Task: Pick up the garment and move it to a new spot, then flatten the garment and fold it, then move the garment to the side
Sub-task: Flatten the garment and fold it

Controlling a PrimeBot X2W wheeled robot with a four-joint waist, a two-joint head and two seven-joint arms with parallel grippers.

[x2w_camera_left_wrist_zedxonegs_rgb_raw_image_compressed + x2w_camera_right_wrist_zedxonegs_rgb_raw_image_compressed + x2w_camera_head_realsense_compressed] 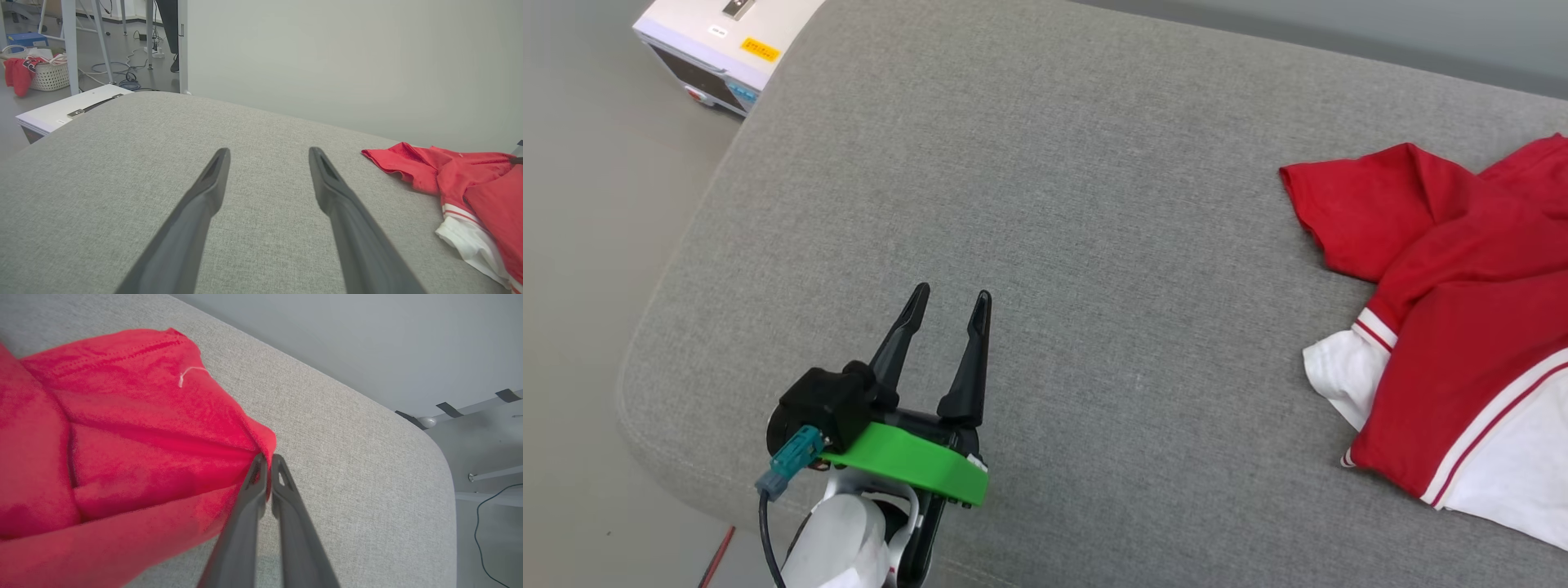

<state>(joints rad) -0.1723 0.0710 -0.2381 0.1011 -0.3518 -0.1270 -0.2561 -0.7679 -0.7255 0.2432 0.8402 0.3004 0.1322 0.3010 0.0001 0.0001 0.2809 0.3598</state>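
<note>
**A:** The shirt (1462, 327) lies crumpled at the right edge of the head view. Its red body is bunched over a white sleeve with striped trim, most of it resting on the grey cushion (1054, 204).

**B:** That looks like soft jersey: light, limp, no stiffness at all. I'd expect it to sag and drape from whatever point it's lifted by.

**A:** And the right claw (267, 459) has hold of it! In the middle of the right wrist view, the two fingers are pinched nearly together on a fold of red cloth at the edge of the pile.

**B:** It's a thin pinch. The cloth isn't fragile, but I judge that a small bite on a fold could slip out under the hanging weight. A hem, seam or shoulder would hold better, and would make the spreading easier.

**A:** Over to the left claw (952, 298), lower left of the head view. Its fingers are spread wide with nothing between them, and it hovers over bare cushion, well apart from the shirt.

**B:** So it's free to take a second corner. From one grip the shirt will likely hang in a twist, while two should keep it flat.

**A:** Further out, a white box (719, 41) sits past the cushion's corner, upper left.

**B:** That's well out of the way.
</note>
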